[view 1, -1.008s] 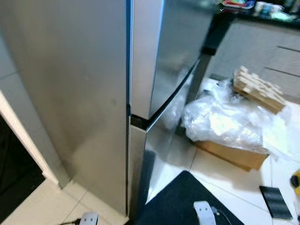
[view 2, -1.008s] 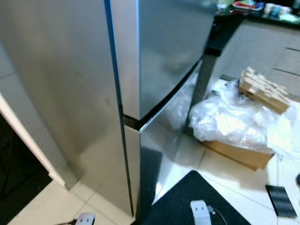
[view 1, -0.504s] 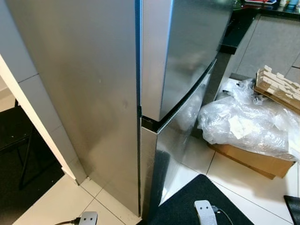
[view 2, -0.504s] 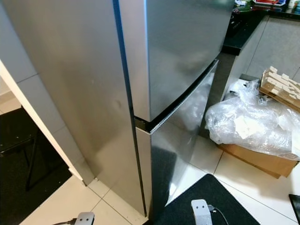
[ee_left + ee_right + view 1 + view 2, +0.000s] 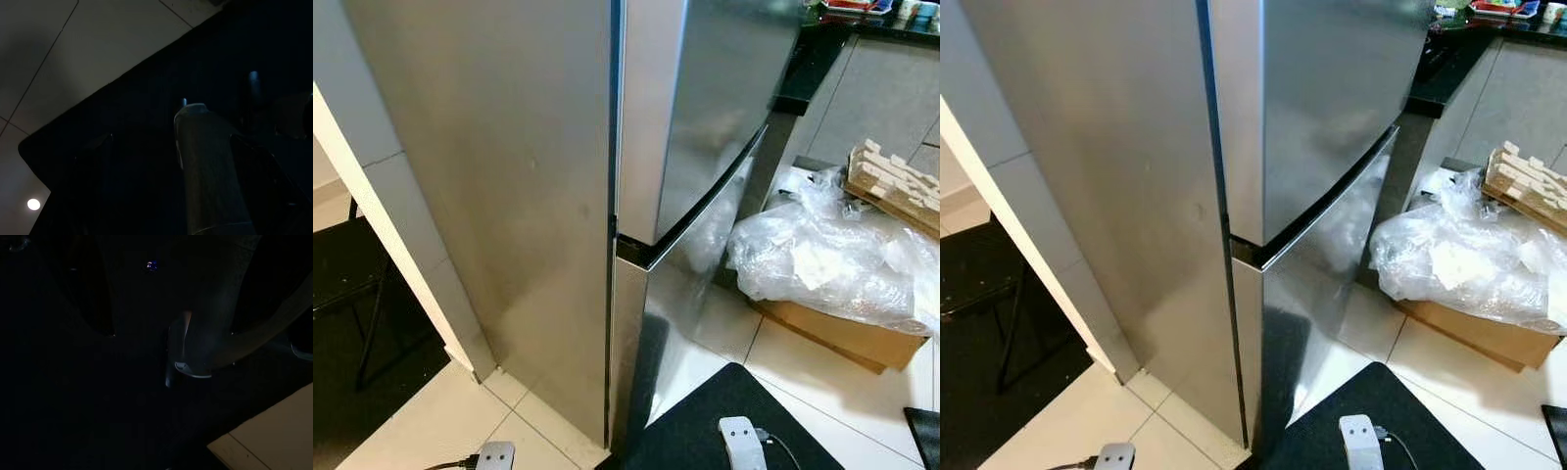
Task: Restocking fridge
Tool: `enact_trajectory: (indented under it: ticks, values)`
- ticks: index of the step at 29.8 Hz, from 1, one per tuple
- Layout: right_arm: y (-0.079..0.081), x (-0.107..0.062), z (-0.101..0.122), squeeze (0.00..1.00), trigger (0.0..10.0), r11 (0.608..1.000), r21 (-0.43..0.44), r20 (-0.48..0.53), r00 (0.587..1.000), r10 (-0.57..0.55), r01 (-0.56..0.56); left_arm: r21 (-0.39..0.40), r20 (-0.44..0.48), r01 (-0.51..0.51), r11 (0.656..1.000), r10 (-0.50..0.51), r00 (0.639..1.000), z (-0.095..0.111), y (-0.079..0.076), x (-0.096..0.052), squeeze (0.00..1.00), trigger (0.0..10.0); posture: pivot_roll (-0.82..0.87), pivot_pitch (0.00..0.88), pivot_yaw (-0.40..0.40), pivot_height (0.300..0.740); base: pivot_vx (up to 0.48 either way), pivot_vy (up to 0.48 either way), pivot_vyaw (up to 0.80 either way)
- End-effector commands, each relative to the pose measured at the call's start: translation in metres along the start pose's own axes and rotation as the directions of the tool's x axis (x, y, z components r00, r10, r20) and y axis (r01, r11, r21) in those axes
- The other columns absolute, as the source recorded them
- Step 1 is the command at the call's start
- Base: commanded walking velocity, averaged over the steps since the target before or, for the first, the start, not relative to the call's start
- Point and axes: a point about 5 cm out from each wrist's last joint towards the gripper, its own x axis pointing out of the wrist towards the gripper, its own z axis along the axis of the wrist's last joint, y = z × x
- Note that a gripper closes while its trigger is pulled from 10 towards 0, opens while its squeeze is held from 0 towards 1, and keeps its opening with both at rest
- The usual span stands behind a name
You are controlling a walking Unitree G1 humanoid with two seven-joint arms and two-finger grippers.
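Note:
A tall stainless-steel fridge (image 5: 509, 196) stands right in front of me, seen from its side corner. Its upper door (image 5: 724, 88) and lower door (image 5: 690, 284) are both shut, with a dark gap (image 5: 641, 253) between them. Both my arms hang idle at my sides. The left wrist view is dark and looks down on a black mat (image 5: 122, 147) and pale floor tiles (image 5: 73, 58). The right wrist view is almost black, with a corner of tile (image 5: 274, 440).
A crumpled clear plastic sheet (image 5: 822, 255) lies over a cardboard box (image 5: 832, 333) on the floor to the right, with a wooden slatted piece (image 5: 891, 186) behind it. A black mat (image 5: 705, 421) lies at my feet. A dark doorway (image 5: 362, 294) opens on the left beside a white wall edge (image 5: 391, 225).
The whole picture has shifted as my head moved: the fridge edge sits further right and the dark doorway on the left shows more. The things themselves have not moved.

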Motion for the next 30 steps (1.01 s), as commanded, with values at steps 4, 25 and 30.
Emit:
enact_trajectory:
  ticks: [4,25,30]
  values:
    - [0.0004,-0.0003,-0.0039,0.0,10.0,1.0,-0.001,-0.009,1.0,0.002,-0.002,0.024,-0.037,-0.013,1.0,0.014,0.999,-0.0077,0.0036,-0.0013,0.0,10.0,-0.02,0.0,0.004,0.74,-0.336,0.0,0.0]
    - [0.0005,-0.0002,-0.0031,0.0,10.0,1.0,-0.003,-0.008,1.0,0.003,-0.003,0.021,-0.037,-0.005,1.0,0.006,0.999,-0.0076,0.0035,-0.0014,0.0,10.0,-0.02,0.0,0.003,0.74,-0.268,0.0,0.0]
    - [0.0007,-0.0003,-0.0039,0.0,10.0,1.0,-0.001,-0.01,1.0,0.003,-0.003,0.021,-0.044,0.004,1.0,-0.003,0.999,-0.0094,0.004,-0.0018,0.0,10.0,-0.02,0.0,0.005,0.74,0.0,0.0,0.0]
